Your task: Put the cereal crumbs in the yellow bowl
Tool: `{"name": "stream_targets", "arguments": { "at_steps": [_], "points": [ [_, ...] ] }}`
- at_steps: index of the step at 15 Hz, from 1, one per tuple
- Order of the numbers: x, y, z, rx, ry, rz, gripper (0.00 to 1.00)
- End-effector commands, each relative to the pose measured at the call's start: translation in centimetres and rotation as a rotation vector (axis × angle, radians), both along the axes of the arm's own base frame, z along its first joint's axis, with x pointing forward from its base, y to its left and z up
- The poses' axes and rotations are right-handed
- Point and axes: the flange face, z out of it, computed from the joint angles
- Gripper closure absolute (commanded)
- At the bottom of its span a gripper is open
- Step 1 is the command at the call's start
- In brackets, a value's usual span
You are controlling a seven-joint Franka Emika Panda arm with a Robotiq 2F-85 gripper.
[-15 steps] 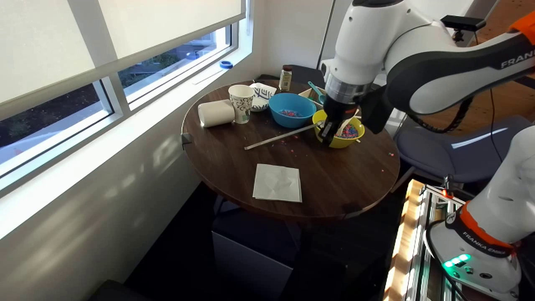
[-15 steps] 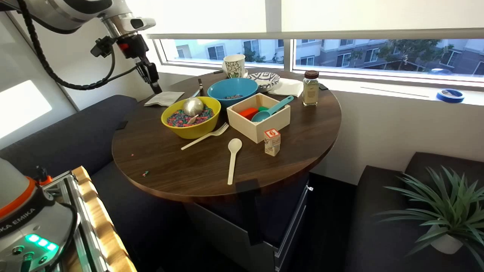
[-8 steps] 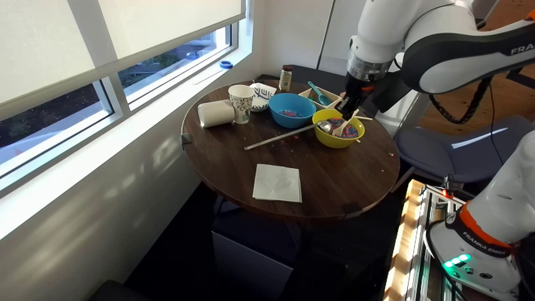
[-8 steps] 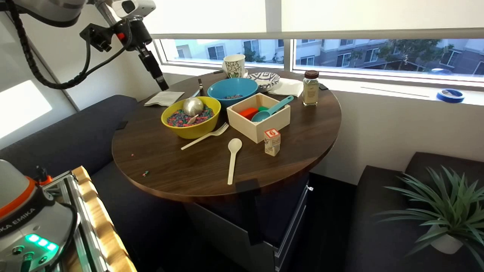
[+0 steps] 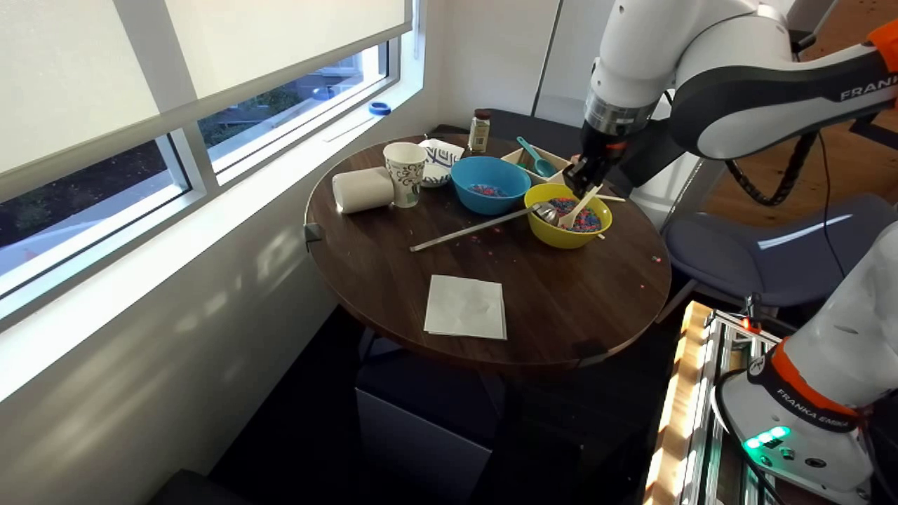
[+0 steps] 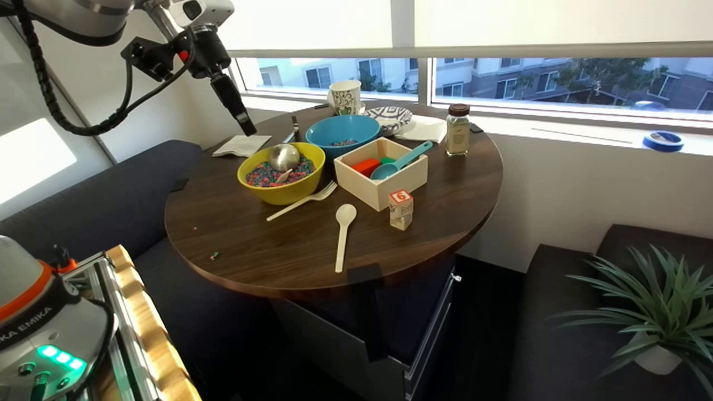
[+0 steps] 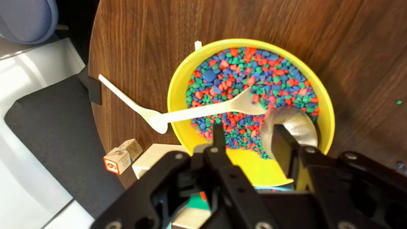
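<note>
The yellow bowl point(image 7: 170, 95) holds many red, blue and green crumbs point(image 7: 254, 71); the bowl also shows in both exterior views point(image 5: 558, 238) point(image 6: 281, 195). A pale spoon point(image 7: 203, 111) lies in it with its handle over the rim. A metal ladle point(image 7: 294, 122) rests in it too, its long handle point(image 5: 463, 231) lying out across the table. My gripper point(image 7: 249, 133) is open and empty above the bowl, and its fingers hide part of the ladle and rim. The blue bowl point(image 5: 484, 203) beside it holds some crumbs point(image 6: 343, 142). Loose crumbs point(image 6: 214, 256) lie on the table.
A wooden box point(image 6: 362, 189) with a teal scoop stands beside the bowls. A fork point(image 6: 301, 201), a spoon point(image 6: 342, 234) and stacked blocks point(image 6: 401, 209) lie near it. Napkins point(image 5: 465, 307), paper cups point(image 5: 405, 172) and a jar point(image 6: 458, 131) are also on the round table.
My gripper has moved back from in front of the yellow bowl to over its far rim and slightly higher. The bowls, ladle and spoon have not moved.
</note>
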Motion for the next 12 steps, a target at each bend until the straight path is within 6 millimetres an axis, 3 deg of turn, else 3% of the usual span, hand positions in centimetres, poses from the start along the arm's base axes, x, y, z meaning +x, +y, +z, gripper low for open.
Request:
{"name": "stream_targets", "arguments": {
  "at_steps": [1, 4, 8, 12],
  "points": [
    [0.1, 1.6, -0.1, 0.024, -0.032, 0.053, 0.24],
    [1.5, 3.7, -0.1, 0.087, -0.085, 0.149, 0.02],
    [4.6, 5.2, -1.8, 0.242, -0.163, 0.233, 0.00],
    [7.3, 6.1, -4.7, 0.398, -0.119, 0.257, 0.00]
  ]
}}
